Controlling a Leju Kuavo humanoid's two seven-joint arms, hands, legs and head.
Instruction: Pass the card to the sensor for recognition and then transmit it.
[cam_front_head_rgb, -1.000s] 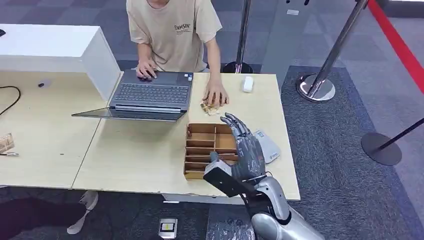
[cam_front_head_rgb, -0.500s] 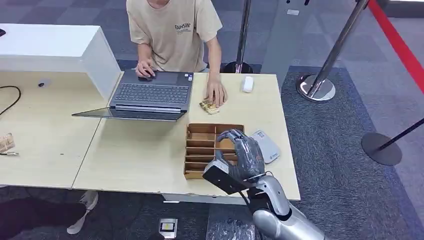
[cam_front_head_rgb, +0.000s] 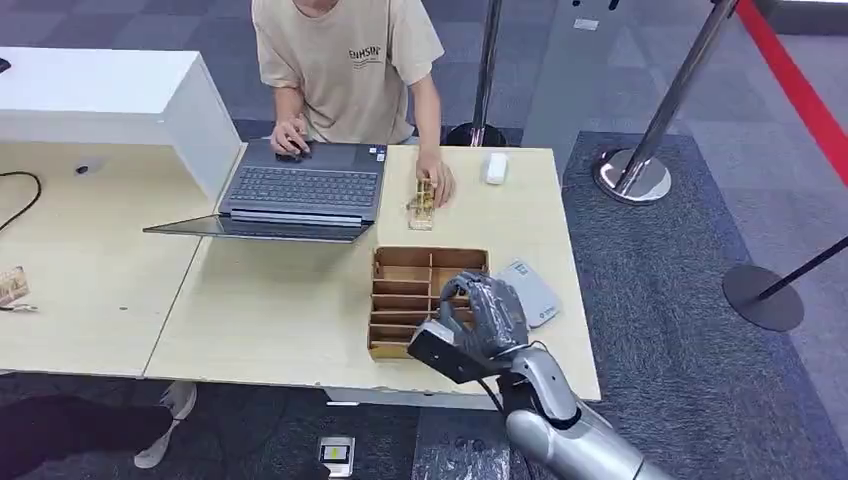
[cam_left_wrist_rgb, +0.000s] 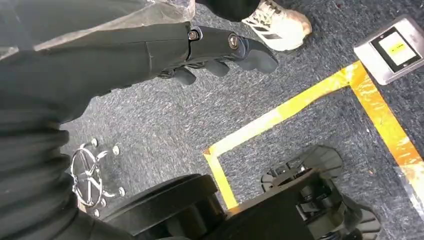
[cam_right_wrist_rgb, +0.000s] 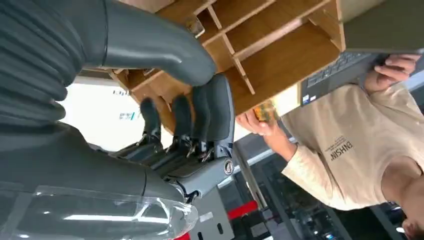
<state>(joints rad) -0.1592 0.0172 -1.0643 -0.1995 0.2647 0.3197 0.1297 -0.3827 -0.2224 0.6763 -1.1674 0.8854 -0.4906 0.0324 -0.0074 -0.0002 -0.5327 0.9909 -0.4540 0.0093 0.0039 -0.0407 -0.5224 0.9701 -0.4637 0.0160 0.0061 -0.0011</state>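
Wooden desk (cam_front_head_rgb: 280, 320), and the right hand (cam_front_head_rgb: 485, 315) is curled down into the compartment box (cam_front_head_rgb: 400, 300), presumably for the card, but whether anything is gripped can't be told. Grey sensor (cam_front_head_rgb: 533, 290) is parked just beside it, handy for scanning

Silver right arm (cam_front_head_rgb: 560, 430); dark grey right hand (cam_front_head_rgb: 485, 315), ribbed grey cover, thick thumb; left hand (cam_left_wrist_rgb: 220, 50) black, visible screws.

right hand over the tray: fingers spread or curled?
Curled. The right hand bends its fingers down into the wooden tray; whether it grips a card, cannot tell.
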